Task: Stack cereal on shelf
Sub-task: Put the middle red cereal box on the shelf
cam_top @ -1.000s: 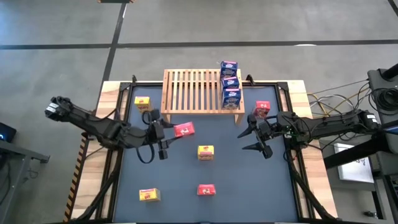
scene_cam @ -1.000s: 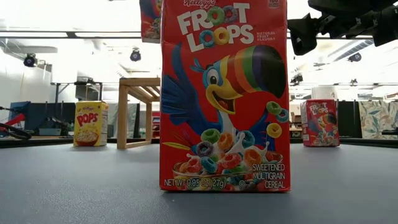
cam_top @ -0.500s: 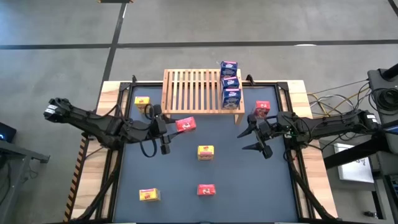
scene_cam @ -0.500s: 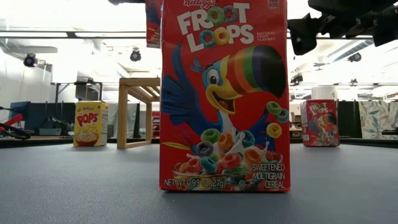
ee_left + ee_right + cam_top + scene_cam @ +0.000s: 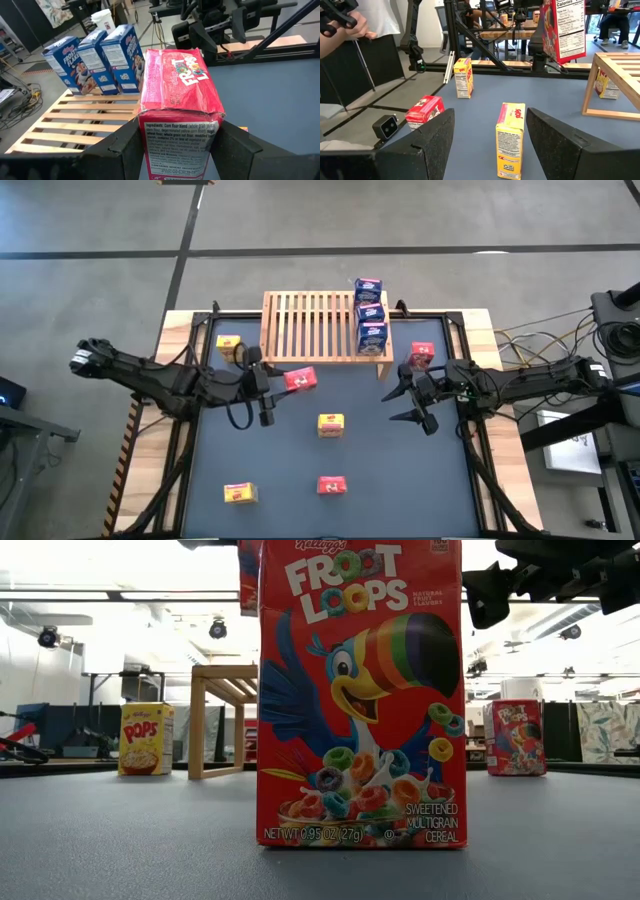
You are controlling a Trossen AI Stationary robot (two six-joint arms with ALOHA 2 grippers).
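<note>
A: Left gripper (image 5: 285, 384) in the high view?
B: Clamped on a red cereal box (image 5: 298, 380), at 6 o'clock of the shelf (image 5: 312, 326); three blue boxes (image 5: 370, 313) stand on its right end.
A: Right gripper (image 5: 406, 392)?
B: Fingers apart, holding nothing, right of the shelf.
A: Left wrist view?
B: Red box (image 5: 177, 115) pinched between both fingers, beside the slats (image 5: 75, 120).
A: Right wrist view?
B: Yellow box (image 5: 510, 140) upright between the spread fingers, untouched.

- Shelf (image 5: 325, 327) stands at the table's (image 5: 400, 470) far edge, centred.
- Three boxes (image 5: 370, 312) stand in a row on the shelf's right end.
- Left gripper (image 5: 268, 385) holds one box (image 5: 298, 380) above the mat, just before the shelf.
- Right gripper (image 5: 415, 395) hovers right of the shelf, beside a box (image 5: 421, 356).
- Four more boxes stand spread across the table.
</note>
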